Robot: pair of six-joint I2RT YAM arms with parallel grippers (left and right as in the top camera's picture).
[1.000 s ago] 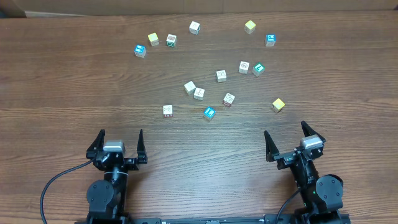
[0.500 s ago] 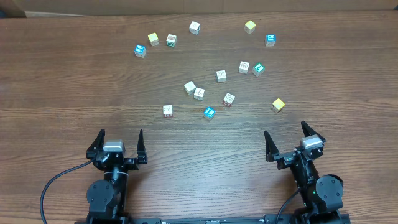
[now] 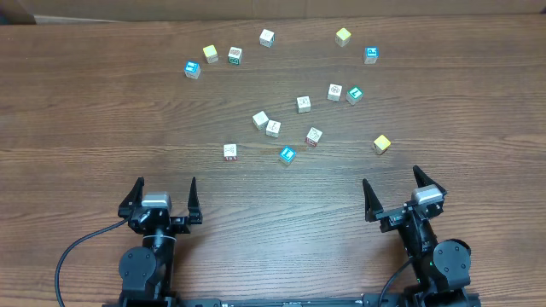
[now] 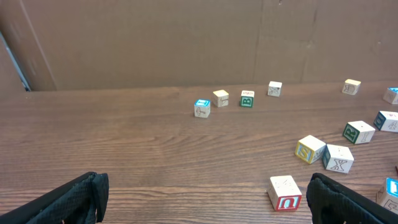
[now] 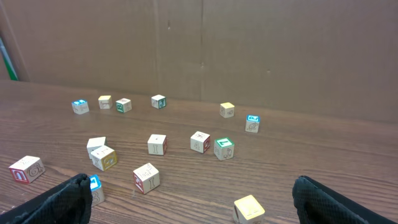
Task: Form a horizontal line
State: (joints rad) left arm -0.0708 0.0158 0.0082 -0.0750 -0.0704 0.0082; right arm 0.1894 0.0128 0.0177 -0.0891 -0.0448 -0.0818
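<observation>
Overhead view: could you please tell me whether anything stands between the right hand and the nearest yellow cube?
Nothing visible does: only bare table separates the open right hand from that yellow cube, which sits alone ahead of it.

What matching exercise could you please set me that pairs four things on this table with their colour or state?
Things:
1. left gripper
2. cube closest to it
3. leftmost cube
4. rightmost cube

Colour or state:
A. yellow
B. open, holding nothing
C. blue top
D. white with red print

Pairs: 1-B, 2-D, 3-C, 4-A
</observation>
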